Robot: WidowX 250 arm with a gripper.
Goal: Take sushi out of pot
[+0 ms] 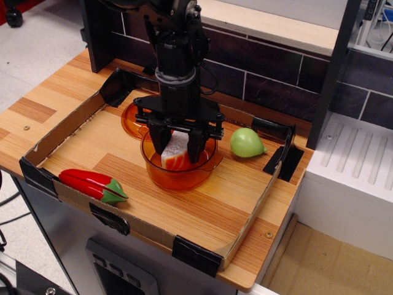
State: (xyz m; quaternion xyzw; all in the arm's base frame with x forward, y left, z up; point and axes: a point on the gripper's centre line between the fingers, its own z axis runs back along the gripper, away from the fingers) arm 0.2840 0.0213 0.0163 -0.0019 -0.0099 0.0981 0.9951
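The sushi [176,152] lies upside down inside the pot [182,168], which rests on the wooden surface [202,209]. It appears light, rigid, smooth plastic, liable to slip; its flat sides offer the best purchase. The hand [177,146] is lowered into the pot, fingers narrowed either side of the sushi; firm contact cannot be confirmed.

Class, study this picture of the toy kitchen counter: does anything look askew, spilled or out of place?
Nothing is spilled or damaged. The one oddity: the sushi lies upside down inside the pot, with the gripper fingers on either side of it. The pot's lid lies behind it, mostly hidden.
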